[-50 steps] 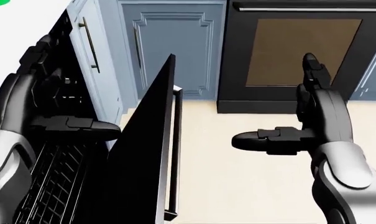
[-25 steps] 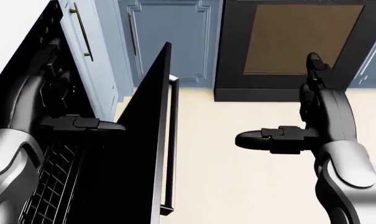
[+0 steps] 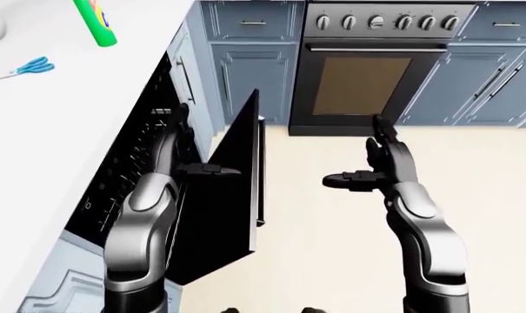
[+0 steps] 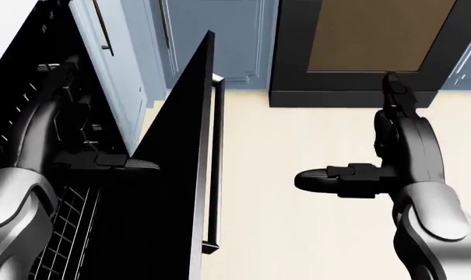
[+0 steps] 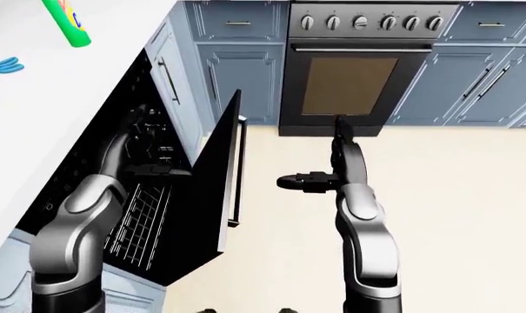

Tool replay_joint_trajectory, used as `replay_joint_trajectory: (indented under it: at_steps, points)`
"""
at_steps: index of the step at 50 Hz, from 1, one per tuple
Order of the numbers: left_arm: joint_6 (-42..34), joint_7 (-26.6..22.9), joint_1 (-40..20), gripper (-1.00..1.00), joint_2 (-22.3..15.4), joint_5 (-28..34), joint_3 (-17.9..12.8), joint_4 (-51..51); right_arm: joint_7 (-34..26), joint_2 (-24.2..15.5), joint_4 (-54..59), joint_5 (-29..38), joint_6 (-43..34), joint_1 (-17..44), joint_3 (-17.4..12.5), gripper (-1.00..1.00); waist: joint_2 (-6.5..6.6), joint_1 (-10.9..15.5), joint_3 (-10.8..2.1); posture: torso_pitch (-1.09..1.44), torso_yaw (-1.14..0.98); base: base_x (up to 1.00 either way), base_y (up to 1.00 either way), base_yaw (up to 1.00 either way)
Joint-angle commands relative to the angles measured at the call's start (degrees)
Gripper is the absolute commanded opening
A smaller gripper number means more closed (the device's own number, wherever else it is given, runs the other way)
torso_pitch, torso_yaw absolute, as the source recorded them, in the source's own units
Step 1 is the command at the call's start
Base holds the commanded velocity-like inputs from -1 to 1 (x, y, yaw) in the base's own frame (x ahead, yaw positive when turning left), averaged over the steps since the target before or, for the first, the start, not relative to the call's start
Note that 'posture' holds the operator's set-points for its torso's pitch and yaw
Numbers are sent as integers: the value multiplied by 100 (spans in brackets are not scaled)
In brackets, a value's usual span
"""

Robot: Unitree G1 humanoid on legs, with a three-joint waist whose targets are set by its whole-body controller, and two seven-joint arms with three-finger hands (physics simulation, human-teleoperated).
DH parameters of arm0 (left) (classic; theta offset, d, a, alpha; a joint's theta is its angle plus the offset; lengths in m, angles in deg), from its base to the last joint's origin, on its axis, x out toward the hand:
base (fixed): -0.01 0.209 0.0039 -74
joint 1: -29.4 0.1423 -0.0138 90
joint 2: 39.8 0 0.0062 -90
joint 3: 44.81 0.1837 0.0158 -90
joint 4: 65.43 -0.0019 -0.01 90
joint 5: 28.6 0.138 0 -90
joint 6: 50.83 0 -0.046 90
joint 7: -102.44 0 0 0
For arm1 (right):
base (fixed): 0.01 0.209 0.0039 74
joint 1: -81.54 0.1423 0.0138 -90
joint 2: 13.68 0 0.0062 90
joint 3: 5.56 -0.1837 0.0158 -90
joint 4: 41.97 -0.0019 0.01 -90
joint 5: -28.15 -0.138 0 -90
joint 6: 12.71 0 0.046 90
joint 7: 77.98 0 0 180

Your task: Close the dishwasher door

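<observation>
The black dishwasher door point(image 3: 237, 195) stands partly open and steeply tilted, with its bar handle point(image 3: 260, 176) on the outer side toward the floor. My left hand point(image 3: 193, 147) is open inside the gap between the door and the dishwasher cavity point(image 3: 132, 163). Its thumb point(image 4: 130, 164) reaches the door's inner face. My right hand point(image 3: 358, 156) is open and empty over the floor, to the right of the door and apart from it. A wire rack point(image 5: 145, 215) shows low in the cavity.
A black oven point(image 3: 363, 85) with knobs stands at the top, among blue cabinets point(image 3: 250, 65). A white counter point(image 3: 45, 130) above the dishwasher carries a green bottle point(image 3: 96, 23) and blue scissors point(image 3: 28, 66). Beige floor point(image 3: 332, 248) lies right of the door.
The whole head view has shifted upward, so the camera has moved. The oven and the door top sit higher in the picture. Both hands stay open, the left thumb still at the door.
</observation>
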Motion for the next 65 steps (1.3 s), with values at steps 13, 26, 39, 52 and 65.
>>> replay_joint_trajectory:
  at_steps: [13,26,39,52,65]
  points:
    - [253,-22,-77,100,-25,34,-24,150,3,-55,-205,17,210,134,-43,100,-1,12,20,54,0,0,0,0]
    - [213,-63,-70,100,-5,15,-4,99,16,-45,-286,21,155,97,-40,100,-1,9,163,67,0,0,0,0]
    - [-393,196,-557,100,-39,17,34,566,38,-97,-402,47,-63,226,-45,100,-17,2,263,73,0,0,0,0]
    - [-848,185,-1280,100,37,117,221,456,41,-229,-392,67,-362,553,-97,100,-22,10,243,73,0,0,0,0]
    - [-1144,288,-2382,100,426,70,548,-272,12,-311,-402,97,-485,672,-141,100,-88,27,226,73,0,0,0,0]
